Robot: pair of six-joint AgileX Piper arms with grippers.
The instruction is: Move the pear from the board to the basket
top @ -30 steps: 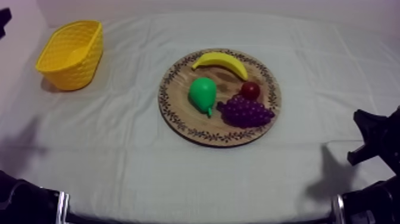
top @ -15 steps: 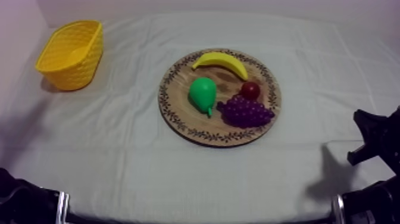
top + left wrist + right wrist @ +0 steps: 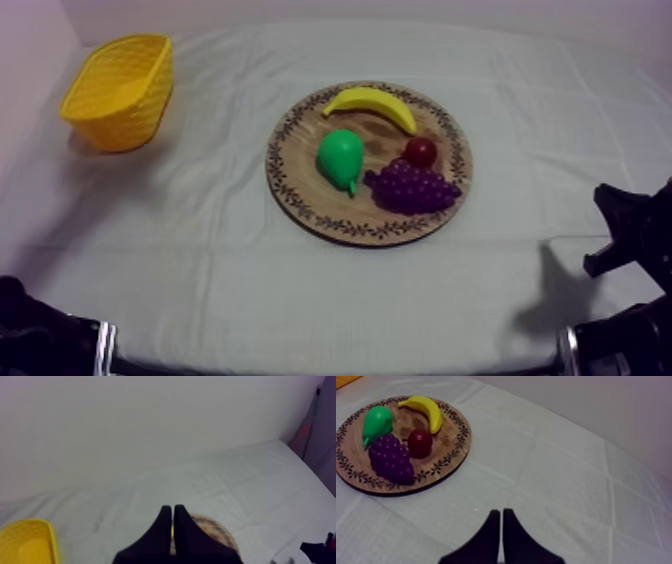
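1. The table (image 3: 200,270), under a grey-white cloth (image 3: 560,110), lightly creased.

2. The basket (image 3: 118,92), yellow, woven sides. It stands at the far left of the table, well apart from the board, with cloth all round it.

3. The board (image 3: 300,205), round and wooden with a leaf-patterned rim. It lies flat near the middle of the table, a little to the right, and carries four toy fruits.

4. The pear (image 3: 340,157), green, lies on its side on the left half of the board, stem end toward the near rim. No gripper touches it. The stem tip lies just beside the grapes.

5. The banana (image 3: 370,103), yellow and curved, lies along the far part of the board, just beyond the pear.

6. The red fruit (image 3: 421,151), small and round, sits between the banana and the grapes, right against the bunch.

7. The grapes (image 3: 412,186), a purple bunch, lie on the near right part of the board.

8. The left gripper (image 3: 172,508) is closed to a narrow wedge with nothing held. It is raised above the cloth and points toward the board, with the basket off to one side. It is well apart from both.

9. The right gripper (image 3: 500,511) is likewise closed to a narrow wedge with nothing held. It is over bare cloth at the right side of the table, well apart from the board.
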